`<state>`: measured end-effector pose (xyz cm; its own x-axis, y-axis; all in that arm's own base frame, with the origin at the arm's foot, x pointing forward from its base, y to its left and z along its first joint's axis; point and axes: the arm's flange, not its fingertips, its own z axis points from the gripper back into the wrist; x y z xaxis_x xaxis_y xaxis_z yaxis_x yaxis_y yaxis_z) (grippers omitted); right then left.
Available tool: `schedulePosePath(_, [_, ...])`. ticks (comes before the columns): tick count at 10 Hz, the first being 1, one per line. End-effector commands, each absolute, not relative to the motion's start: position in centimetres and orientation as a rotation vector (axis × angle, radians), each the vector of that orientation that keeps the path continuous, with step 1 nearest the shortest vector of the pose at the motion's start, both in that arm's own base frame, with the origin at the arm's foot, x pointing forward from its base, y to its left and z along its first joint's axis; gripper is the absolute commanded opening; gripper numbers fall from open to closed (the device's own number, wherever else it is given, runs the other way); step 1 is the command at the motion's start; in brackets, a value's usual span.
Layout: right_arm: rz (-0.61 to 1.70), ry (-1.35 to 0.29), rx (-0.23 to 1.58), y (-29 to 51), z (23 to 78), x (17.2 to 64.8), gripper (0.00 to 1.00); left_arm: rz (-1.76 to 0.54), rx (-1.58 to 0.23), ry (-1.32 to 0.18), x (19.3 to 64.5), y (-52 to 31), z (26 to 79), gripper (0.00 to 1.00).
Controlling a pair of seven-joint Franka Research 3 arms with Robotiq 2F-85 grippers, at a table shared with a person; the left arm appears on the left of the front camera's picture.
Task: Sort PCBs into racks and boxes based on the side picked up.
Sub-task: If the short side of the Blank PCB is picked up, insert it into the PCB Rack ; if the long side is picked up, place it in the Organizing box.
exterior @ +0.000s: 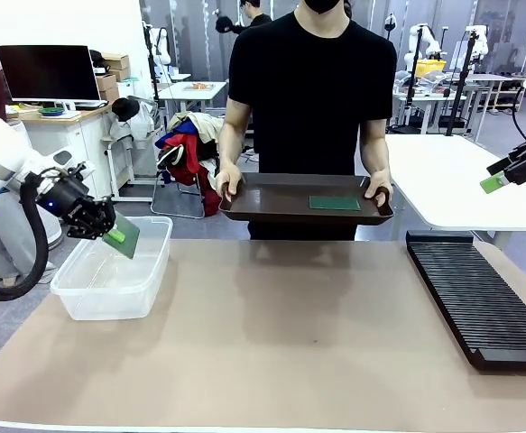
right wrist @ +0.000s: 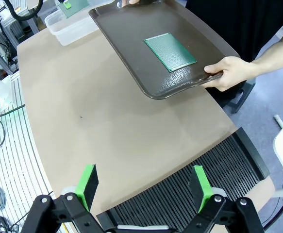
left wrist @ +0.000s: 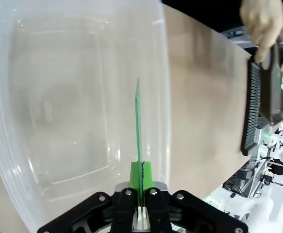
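Your left tool (exterior: 111, 232) is clamped on one PCB (exterior: 124, 237), tilted over the clear tub (exterior: 109, 293) at the left of the worktop (exterior: 290, 343). Your right tool (right wrist: 143, 182) hangs with its fingers wide apart, the black rack (exterior: 479, 298) below it. Across from you, the person holds a brown tray (exterior: 272, 194) carrying the second PCB (exterior: 335, 203).

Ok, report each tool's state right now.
Left tool: closed, holding a PCB over the box.
Right tool: open, holding nothing.
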<state>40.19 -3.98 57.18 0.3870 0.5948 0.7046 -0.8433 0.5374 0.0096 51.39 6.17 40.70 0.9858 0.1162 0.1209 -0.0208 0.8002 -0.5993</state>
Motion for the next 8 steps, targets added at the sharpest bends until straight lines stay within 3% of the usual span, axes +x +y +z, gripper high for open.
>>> schedulePosePath(1, [0.950,-0.715,0.421,-3.9,57.1,40.3,1.00,0.085,-0.567,-0.118,52.1,6.0,39.8,0.03])
schedulePosePath(8, [0.950,-0.715,0.421,-3.9,57.1,40.3,1.00,0.076,-0.513,-0.015,55.7,4.9,36.0,0.03])
